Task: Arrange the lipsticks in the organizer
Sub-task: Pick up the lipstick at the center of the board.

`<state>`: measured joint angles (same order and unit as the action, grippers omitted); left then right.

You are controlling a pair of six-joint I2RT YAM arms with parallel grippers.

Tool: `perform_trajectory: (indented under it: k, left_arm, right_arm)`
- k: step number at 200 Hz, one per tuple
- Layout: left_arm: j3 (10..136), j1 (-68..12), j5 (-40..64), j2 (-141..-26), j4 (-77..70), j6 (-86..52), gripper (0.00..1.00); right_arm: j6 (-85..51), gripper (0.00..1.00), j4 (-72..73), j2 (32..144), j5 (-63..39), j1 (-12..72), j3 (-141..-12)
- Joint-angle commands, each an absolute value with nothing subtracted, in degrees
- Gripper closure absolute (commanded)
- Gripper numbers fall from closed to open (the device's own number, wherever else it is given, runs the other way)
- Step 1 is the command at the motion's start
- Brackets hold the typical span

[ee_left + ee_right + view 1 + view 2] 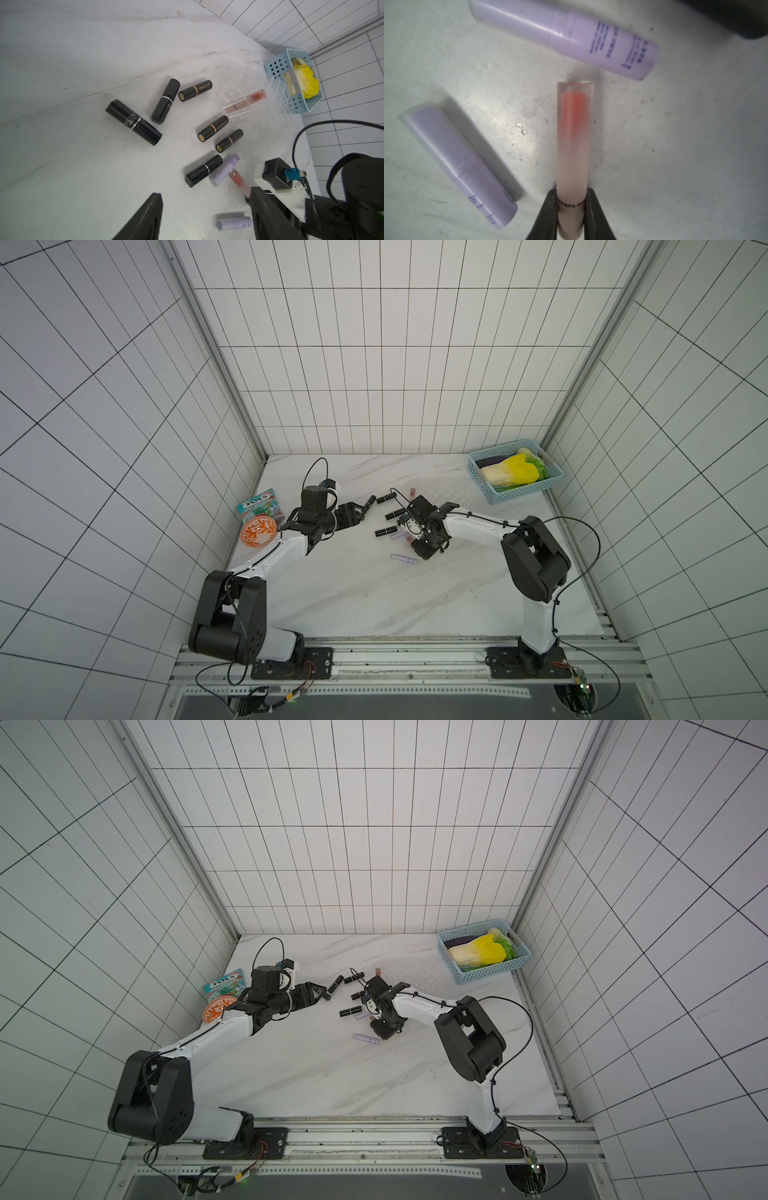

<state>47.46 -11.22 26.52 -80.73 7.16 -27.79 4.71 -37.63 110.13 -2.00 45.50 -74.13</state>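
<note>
White marble desk (374,593) carries scattered lipsticks (134,122). The right pincer (571,207) is clamped on the pale end of a pink gloss tube (574,135), close to two lavender tubes (564,39). The tube seems light, stiff and slippery, so a hold nearer its middle looks safer. The left pincer (204,195) stands apart and empty. The organizer (259,118) stands just beside the blue basket (278,66).

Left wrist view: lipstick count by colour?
black lipsticks: 6
lavender tubes: 2
pink gloss tubes: 2 (one in the organizer, one in the right gripper)
Total: 10
</note>
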Motion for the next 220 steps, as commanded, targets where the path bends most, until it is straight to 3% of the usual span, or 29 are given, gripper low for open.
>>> perform_trajectory:
  k: [1,29,72,139,220]
  left_arm:
    - [46.8,-11.7,36.6,-79.1,1.6,-29.3,0.35]
    - [47.1,-14.3,48.7,-80.9,-5.4,-31.2,0.35]
    - [51.3,-24.0,52.6,-83.5,-6.6,-28.7,0.34]
    - [52.4,-28.8,52.1,-84.5,-15.0,-33.6,0.38]
    - [54.3,-32.1,54.5,-87.3,-10.2,-29.3,0.46]
  right_arm:
    - [1.8,0.87,-38.9,101.7,0.1,45.9,-69.6]
    - [-1.0,0.87,-37.8,89.0,-3.1,45.9,-64.2]
    - [-4.3,0.84,-36.8,75.3,-15.4,46.0,-60.9]
    - [-5.0,0.84,-35.6,72.0,-21.5,46.0,-60.7]
    - [-5.3,0.85,-34.7,71.0,-21.1,46.0,-60.7]
